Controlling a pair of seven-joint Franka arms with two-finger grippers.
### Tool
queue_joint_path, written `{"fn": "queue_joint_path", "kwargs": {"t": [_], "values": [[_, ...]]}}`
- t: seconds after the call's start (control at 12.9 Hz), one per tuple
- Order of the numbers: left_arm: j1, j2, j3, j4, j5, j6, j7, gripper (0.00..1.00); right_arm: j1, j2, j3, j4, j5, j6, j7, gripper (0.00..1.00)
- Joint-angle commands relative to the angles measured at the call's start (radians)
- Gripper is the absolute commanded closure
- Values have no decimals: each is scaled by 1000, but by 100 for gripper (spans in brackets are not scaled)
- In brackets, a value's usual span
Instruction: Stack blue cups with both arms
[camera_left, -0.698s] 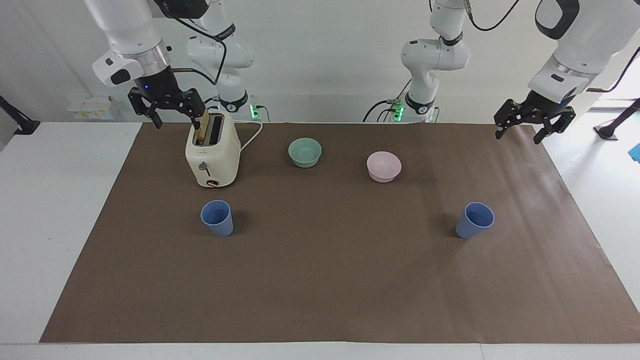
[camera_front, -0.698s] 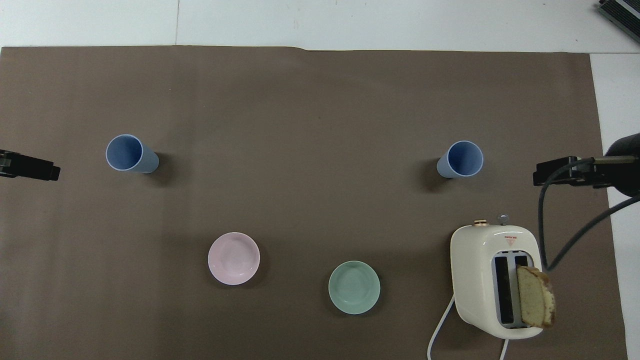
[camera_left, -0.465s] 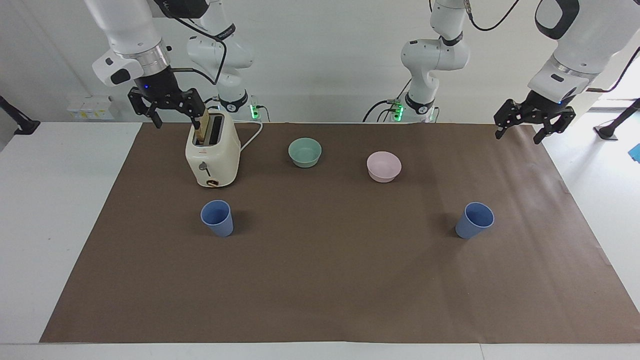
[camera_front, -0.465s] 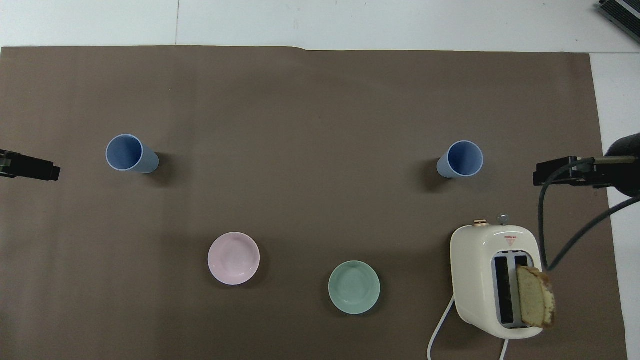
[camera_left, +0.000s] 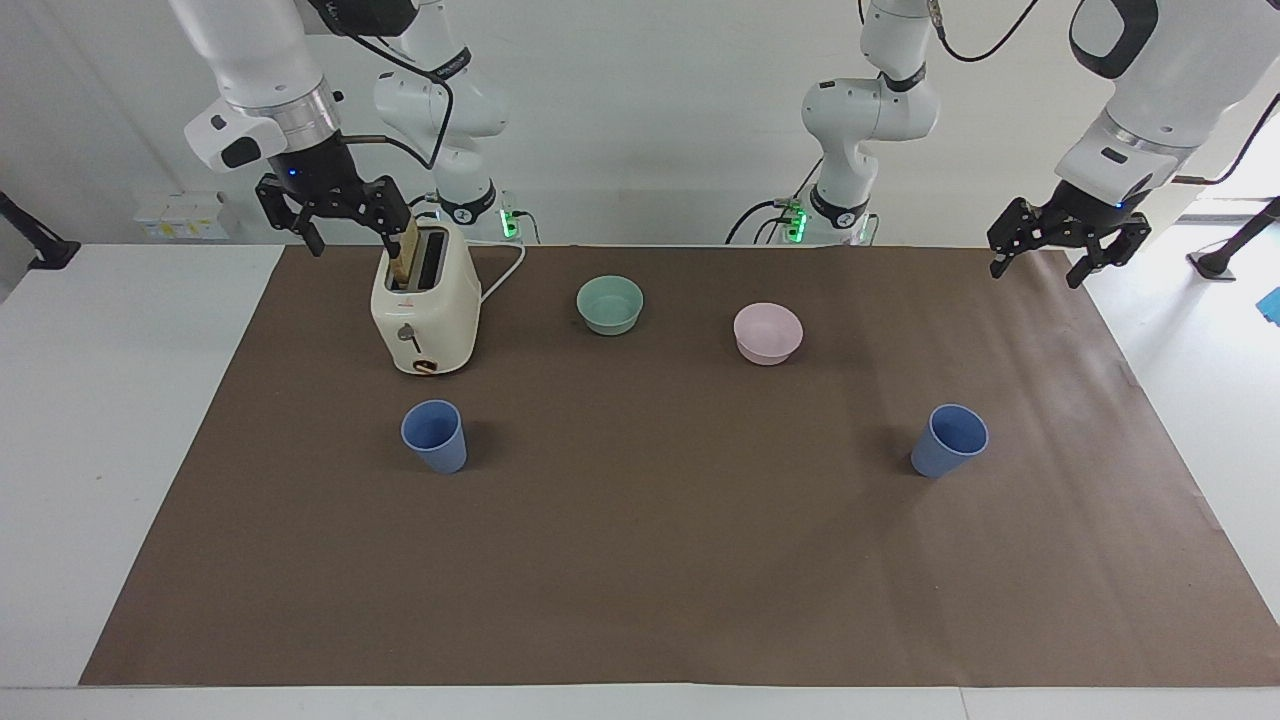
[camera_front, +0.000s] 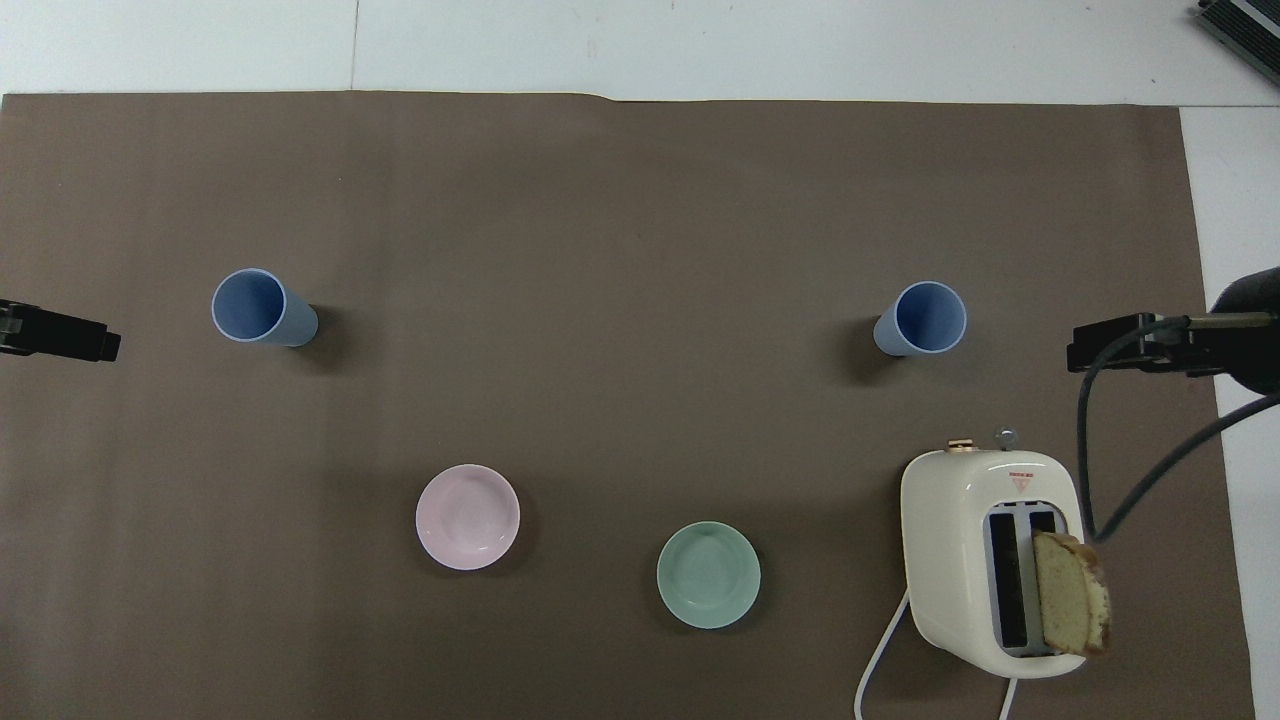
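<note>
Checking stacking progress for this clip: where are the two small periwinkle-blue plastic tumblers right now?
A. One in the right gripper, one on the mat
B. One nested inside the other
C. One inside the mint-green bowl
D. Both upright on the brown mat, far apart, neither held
D: one periwinkle-blue plastic tumbler stands toward the right arm's end, the other tumbler toward the left arm's end, while the right gripper and left gripper hang open and empty.

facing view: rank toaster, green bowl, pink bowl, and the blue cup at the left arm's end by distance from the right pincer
From the right pincer, raised by the toaster:
1. Toaster, just under it, at the right arm's end.
2. Green bowl, mid-table.
3. Pink bowl, beside the green bowl.
4. Blue cup, at the left arm's end.
</note>
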Motion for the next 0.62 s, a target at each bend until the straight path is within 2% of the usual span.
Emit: {"fn": "queue_joint_path", "kwargs": {"t": [0.0, 0.54], "values": [[1, -30, 3, -9, -8, -4, -2, 0, -6, -23, 1, -27, 23, 12, -1, 0], [11, -51, 12, -6, -2, -85, -2, 0, -6, -23, 1, -27, 23, 11, -3, 0]]}}
